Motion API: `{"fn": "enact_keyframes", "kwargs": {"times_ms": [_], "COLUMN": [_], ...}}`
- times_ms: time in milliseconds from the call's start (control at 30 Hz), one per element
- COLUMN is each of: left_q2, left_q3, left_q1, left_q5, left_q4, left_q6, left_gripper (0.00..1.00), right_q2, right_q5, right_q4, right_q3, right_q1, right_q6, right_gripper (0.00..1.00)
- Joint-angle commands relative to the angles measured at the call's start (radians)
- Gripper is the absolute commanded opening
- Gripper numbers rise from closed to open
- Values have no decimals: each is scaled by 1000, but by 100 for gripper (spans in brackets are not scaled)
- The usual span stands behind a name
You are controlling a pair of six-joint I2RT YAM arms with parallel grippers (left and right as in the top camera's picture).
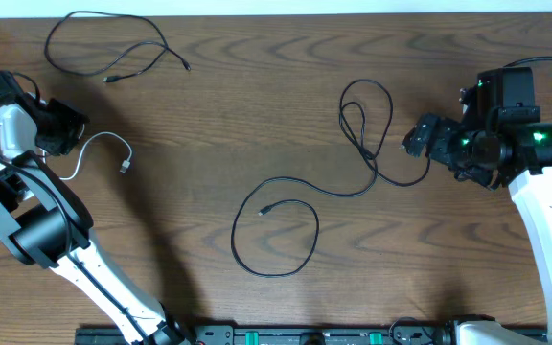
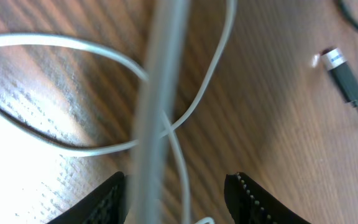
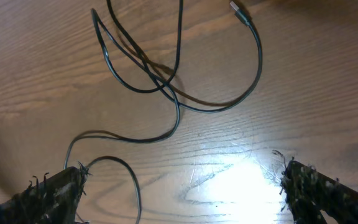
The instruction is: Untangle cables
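Straddling the white cable [image 2: 42,40], the left hand [image 2: 176,190] stands partly open.

Three cables: longer black cable [image 1: 300,180], shorter black cable [image 1: 48,43], one white cable [image 1: 103,136]

A black cable [image 3: 178,111] lies in loose crossing loops on the wooden bench [image 3: 309,93] beyond the wide-spread end effector [image 3: 182,176].

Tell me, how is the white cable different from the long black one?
The white cable is pale and short; the long black cable is dark and much longer. The white cable sits by the left gripper, the black cable by the right gripper. Both are thin.
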Motion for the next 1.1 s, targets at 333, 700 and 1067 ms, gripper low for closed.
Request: {"fn": "enact_keyframes", "kwargs": {"times_ms": [333,700,1067], "left_q2": [-252,-180,-59], "left_q3": [72,30,29], "left_q1": [4,4,5], "left_q5": [-43,-208,-220], "left_q4": [12,-24,-18], "left_q6": [-23,-21,-13], "left_gripper": [49,51,64], "right_q2": [0,0,0], "right_q5": [-2,-2,-2], "right_q4": [0,0,0], "right_q3": [2,2,2], "right_q1": [5,5,5], "right_q6": [14,14,14], "right_gripper": [99,99,99]}}
